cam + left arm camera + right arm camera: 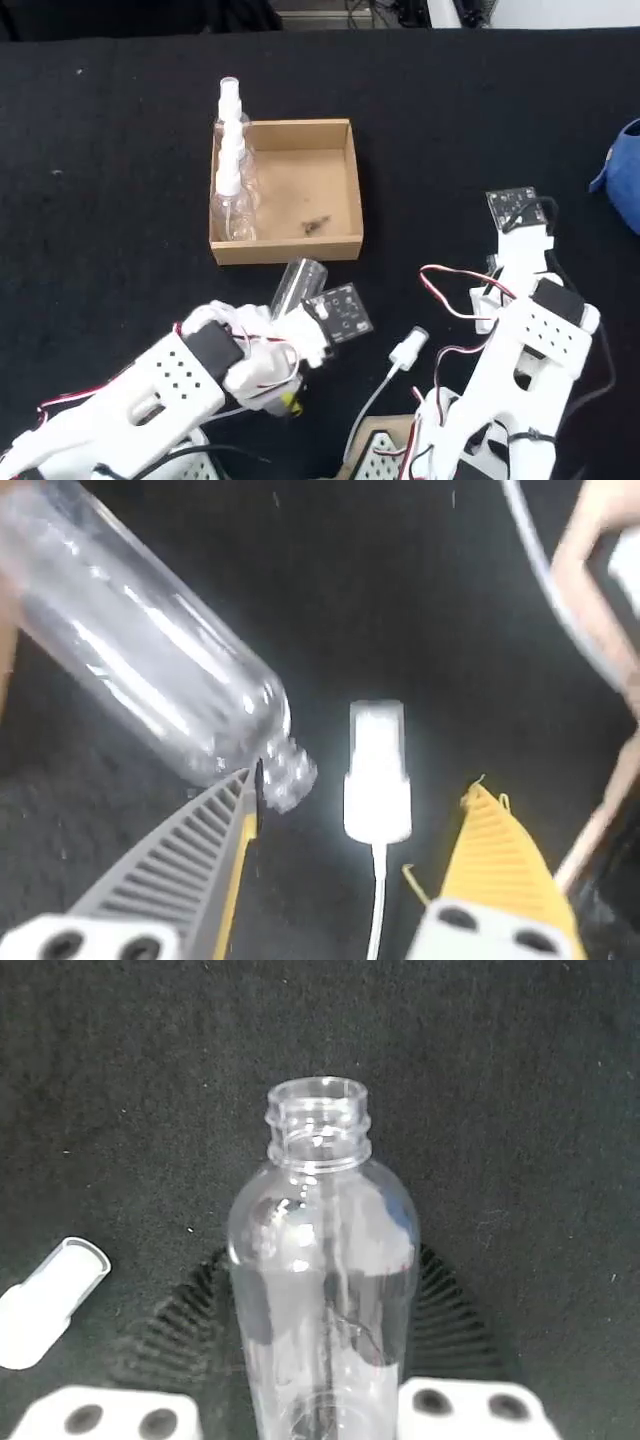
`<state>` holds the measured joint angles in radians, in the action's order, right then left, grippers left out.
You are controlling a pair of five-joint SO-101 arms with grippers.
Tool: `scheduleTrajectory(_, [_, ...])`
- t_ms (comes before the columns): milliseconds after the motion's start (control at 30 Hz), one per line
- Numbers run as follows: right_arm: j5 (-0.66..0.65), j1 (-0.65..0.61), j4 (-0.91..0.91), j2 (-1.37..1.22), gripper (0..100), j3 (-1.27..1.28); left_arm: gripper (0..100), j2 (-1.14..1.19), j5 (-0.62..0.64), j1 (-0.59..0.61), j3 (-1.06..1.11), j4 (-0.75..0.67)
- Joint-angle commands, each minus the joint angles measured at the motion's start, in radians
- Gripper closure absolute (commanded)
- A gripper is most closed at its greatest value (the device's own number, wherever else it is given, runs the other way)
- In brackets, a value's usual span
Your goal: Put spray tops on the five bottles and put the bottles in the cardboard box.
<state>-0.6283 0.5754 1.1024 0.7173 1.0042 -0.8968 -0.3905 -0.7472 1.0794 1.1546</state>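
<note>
1. Bottles with spray tops (232, 205) stand in the cardboard box (335, 190), close along one of its walls. I cannot tell exactly how many there are, but at least two.
2. One open bottle (300, 282) is outside the box, between the box and the left arm (170, 385). In the left wrist view this open bottle (150, 650) lies slanted. Its threaded neck is just beside the tip of the grey finger (215, 820).
3. The left claw (365, 780) is partly open and has hold of nothing. Seen between the grey finger and the yellow finger (495, 850), the loose spray top (377, 770) lies farther off on the desk (120, 200). Its thin tube runs toward the camera.
4. In the high view the loose spray top (408, 348) lies on the desk between the two arms, apart from the open bottle.
5. The right claw (322, 1270) is closed on a second bottle (325, 1230). The dark ribbed fingers (190, 1320) sit against both sides of its body. Its neck is uncapped and points away from the wrist.
6. Beside the second bottle, not touching it, a white part (50, 1305) with a hollow end lies on the desk.
7. The right arm (530, 340) is well apart from the cardboard box. A blue object (625, 180) shows at the edge of the desk near it.
</note>
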Motion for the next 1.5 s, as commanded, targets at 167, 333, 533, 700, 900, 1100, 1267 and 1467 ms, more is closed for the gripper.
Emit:
scheduleTrajectory(167, [-0.003,0.02,-0.025,-0.001,86.4,-0.01,81,0.124,0.04,-0.033,0.074,-0.167])
scheduleTrajectory(333, [-0.003,0.018,-0.025,-0.001,86.4,-0.01,81,0.19,0.04,-0.033,0.081,-0.19])
scheduleTrajectory(533, [-0.005,0.018,-0.026,-0.001,86.4,-0.01,82,0.192,0.04,-0.035,0.082,-0.184])
scheduleTrajectory(700, [-0.005,0.018,-0.026,-0.001,86.4,-0.01,82,0.19,0.035,-0.035,0.051,-0.115])
scheduleTrajectory(900, [-0.002,-0.017,-0.025,-0.001,86.4,-0.005,82,0.195,0.038,-0.033,0.133,-0.21])
scheduleTrajectory(1100, [0.005,-0.057,-0.017,-0.001,86.4,-0.008,85,0.201,0.038,-0.033,0.153,-0.239])
scheduleTrajectory(1267, [0.005,-0.052,-0.017,0.004,86.4,-0.01,95,0.19,0.04,-0.036,0.162,-0.241])
scheduleTrajectory(1467, [0.005,-0.008,-0.015,-0.001,86.4,-0.041,97,0.189,0.04,-0.028,0.117,-0.183])
